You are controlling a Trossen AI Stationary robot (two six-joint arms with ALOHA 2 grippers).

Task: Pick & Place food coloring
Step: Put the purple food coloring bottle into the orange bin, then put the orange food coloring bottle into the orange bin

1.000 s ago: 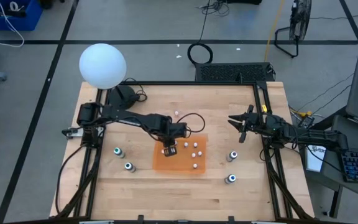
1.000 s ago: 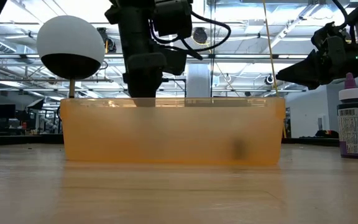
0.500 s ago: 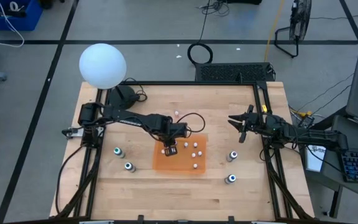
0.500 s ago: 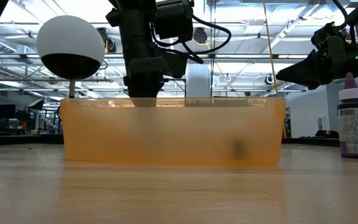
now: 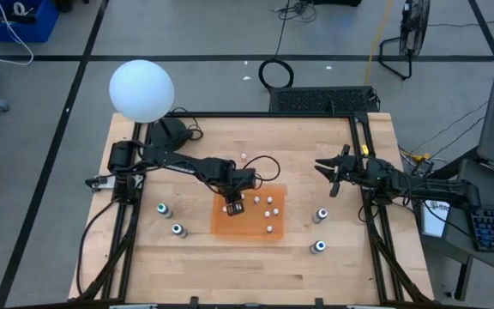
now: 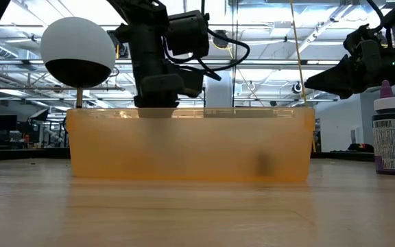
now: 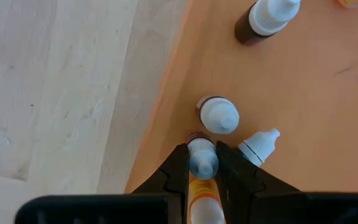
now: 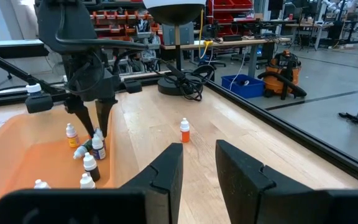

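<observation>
Several tiny white-topped bottles (image 5: 267,206) stand or lie in the orange tray (image 5: 274,230). One more small bottle (image 5: 243,158) stands on the wood beyond the tray. Two larger teal-topped bottles (image 5: 163,209) stand left of the tray and two (image 5: 320,215) stand right of it. My left gripper (image 5: 233,206) points down over the tray's left part, shut on one small bottle (image 7: 202,158). Three other small bottles (image 7: 219,117) sit right beside the held one. My right gripper (image 5: 328,177) hovers open near the table's right side, away from the bottles. My left gripper pinches a small bottle between its two fingers (image 7: 178,169), which come from above and point down. The fingers lie on either side of its white-topped end (image 7: 202,163), and its body (image 7: 204,194) is dark reddish-brown. Whether it rests on the tray floor I cannot tell.
A white globe lamp (image 5: 141,90) stands at the table's far left corner, with cables beside it. In the low view the tray's front wall (image 6: 190,147) hides its contents, and a purple bottle (image 6: 389,130) stands at the right. Bare wood lies on the near side of the tray.
My left arm's wrist has turned a little above the tray's left part and stayed over the same spot. The right arm has kept still.
</observation>
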